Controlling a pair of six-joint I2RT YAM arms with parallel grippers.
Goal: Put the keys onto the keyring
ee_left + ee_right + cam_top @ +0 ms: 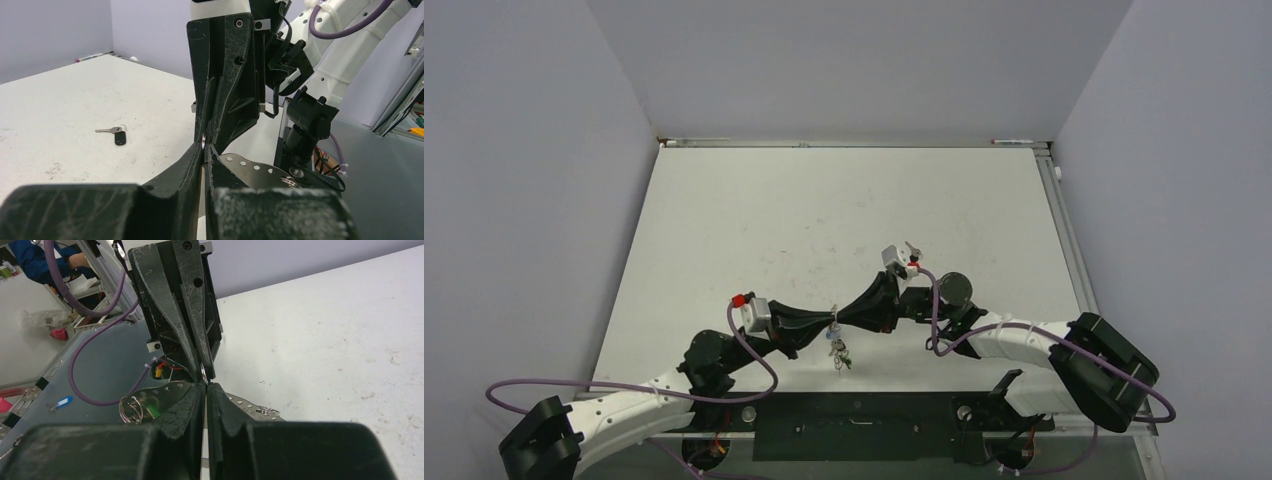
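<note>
Left gripper and right gripper are met tip to tip above the near middle of white table, thin grey wire keyring pinched between them. Silver keys with plastic heads are hung just below. Black-headed silver key is laid apart on the table, behind.

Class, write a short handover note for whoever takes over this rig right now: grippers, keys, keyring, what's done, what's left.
Left gripper: shut on the keyring, held above the table.
Right gripper: shut, tip to tip with the left, apparently pinching the same wire.
Keys: a bunch of keys, one green-headed, hangs below the grippers, seemingly on the ring; a black-headed key lies loose on the table.
Done: some keys appear threaded.
Left: at least the black one.
</note>
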